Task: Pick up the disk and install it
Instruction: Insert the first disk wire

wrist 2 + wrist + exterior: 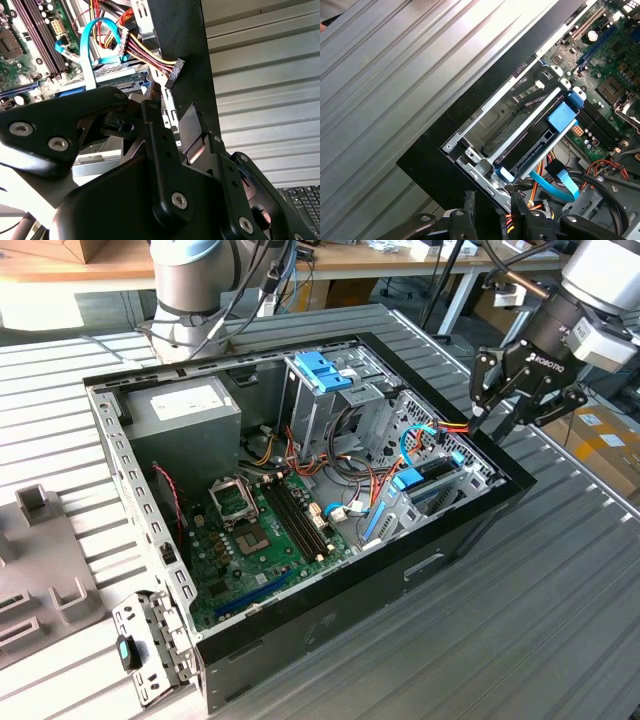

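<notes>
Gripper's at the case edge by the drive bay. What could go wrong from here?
1. Snagging: the red-and-yellow power cable bundle and the blue flat data cable hang loose close to the open gripper; a finger could hook one.
2. Collision: the black case wall runs right beside the fingers, so a small sideways error could hit it.

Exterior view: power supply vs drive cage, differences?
The power supply is a closed grey box with a white sticker; the drive cage is an open metal frame topped by a blue handle. The drive cage stands taller than the power supply. Both are grey metal inside the case.
</notes>
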Controlling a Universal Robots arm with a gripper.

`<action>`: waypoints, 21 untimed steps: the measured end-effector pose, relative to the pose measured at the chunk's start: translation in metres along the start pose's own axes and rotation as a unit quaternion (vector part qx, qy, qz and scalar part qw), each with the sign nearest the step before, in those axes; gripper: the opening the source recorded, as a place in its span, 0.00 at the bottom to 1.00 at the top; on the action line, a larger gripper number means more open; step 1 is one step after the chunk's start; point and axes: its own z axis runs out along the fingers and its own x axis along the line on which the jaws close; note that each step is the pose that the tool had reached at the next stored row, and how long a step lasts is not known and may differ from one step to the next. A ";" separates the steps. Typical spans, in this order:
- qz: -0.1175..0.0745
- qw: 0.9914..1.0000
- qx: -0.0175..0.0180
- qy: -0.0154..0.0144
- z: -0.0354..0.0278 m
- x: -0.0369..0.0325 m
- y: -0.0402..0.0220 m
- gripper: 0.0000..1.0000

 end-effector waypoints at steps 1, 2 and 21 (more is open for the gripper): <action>0.000 1.000 0.000 0.000 0.0004 -0.0002 -0.0003 0.42; 0.000 1.000 0.000 0.000 0.0007 -0.0005 -0.0006 0.42; -0.004 1.000 0.000 0.000 0.0072 -0.0049 -0.0161 0.42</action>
